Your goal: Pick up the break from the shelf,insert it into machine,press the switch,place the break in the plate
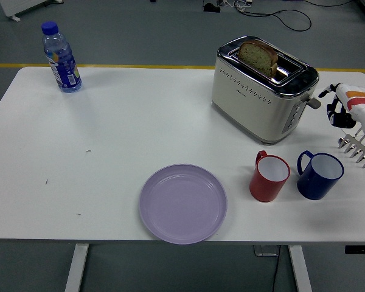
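Head view shows a slice of bread (259,56) standing upright in the toaster (261,91), its top half sticking out above the chrome rim, up and to the left of the right hand (340,109). That hand comes in from the right edge and hovers just beside the toaster's lever (314,101), on the side of the toaster facing it; whether it touches the lever I cannot tell. Its dark fingers (334,111) look curled and hold nothing, and only the wrist side of the hand is cut off by the picture's edge. Directly below the hand lies a metal rack (356,148), partly out of view. Lower and to the hand's left stand a blue mug (319,175) and, just beside it, a red mug (269,177), both upright with white insides. Farther left and nearer the table's front edge sits a lilac plate (182,204). Well apart from the hand, at the far left corner of the white table (109,140), stands a water bottle (61,58) with a blue cap.
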`<state>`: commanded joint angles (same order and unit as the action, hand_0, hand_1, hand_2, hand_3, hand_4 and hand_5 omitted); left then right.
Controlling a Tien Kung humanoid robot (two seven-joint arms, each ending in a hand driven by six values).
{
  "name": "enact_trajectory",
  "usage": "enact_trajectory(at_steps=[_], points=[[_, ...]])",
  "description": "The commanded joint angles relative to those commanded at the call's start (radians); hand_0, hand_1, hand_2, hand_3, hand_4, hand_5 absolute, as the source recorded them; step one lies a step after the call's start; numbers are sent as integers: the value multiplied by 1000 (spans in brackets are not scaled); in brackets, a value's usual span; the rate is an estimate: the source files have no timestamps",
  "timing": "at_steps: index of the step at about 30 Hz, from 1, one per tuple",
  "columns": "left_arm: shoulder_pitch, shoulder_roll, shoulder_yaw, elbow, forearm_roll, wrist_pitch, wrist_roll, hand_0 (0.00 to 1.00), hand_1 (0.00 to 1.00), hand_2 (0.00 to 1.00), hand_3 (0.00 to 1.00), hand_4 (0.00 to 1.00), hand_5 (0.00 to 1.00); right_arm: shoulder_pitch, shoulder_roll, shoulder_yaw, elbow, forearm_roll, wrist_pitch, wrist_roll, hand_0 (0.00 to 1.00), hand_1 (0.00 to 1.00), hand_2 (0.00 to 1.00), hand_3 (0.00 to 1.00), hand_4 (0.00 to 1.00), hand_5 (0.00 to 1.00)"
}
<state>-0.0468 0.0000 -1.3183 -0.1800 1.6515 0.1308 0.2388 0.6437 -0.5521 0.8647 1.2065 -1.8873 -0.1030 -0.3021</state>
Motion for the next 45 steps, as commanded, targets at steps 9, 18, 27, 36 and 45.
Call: enact_trajectory(at_steps=[9, 18, 27, 36, 45], points=[[-2, 0, 2, 0, -3, 0, -1, 614, 471, 439, 566, 307, 925, -1, 3, -6, 6, -1, 3, -7, 235, 260, 386, 674, 373, 5], [-3, 0, 1, 0, 0, -1, 0, 614, 471, 440, 567, 309, 928, -2, 10, -14, 1, 2, 4, -10, 234, 259, 386, 670, 372, 6], [-4, 0, -2, 0, 5, -2, 0, 615, 471, 440, 567, 308, 928, -8, 24, -21, -4, 9, 4, -13, 230, 259, 384, 664, 370, 6], [-4, 0, 0, 0, 5, -2, 0, 614, 471, 440, 567, 308, 926, -16, 50, -18, -35, 21, 2, -11, 229, 257, 383, 657, 368, 4], [0, 0, -9, 0, 21, -3, 3, 614, 472, 440, 568, 307, 926, -18, 70, -23, -78, 27, 1, -11, 228, 255, 381, 656, 371, 3]])
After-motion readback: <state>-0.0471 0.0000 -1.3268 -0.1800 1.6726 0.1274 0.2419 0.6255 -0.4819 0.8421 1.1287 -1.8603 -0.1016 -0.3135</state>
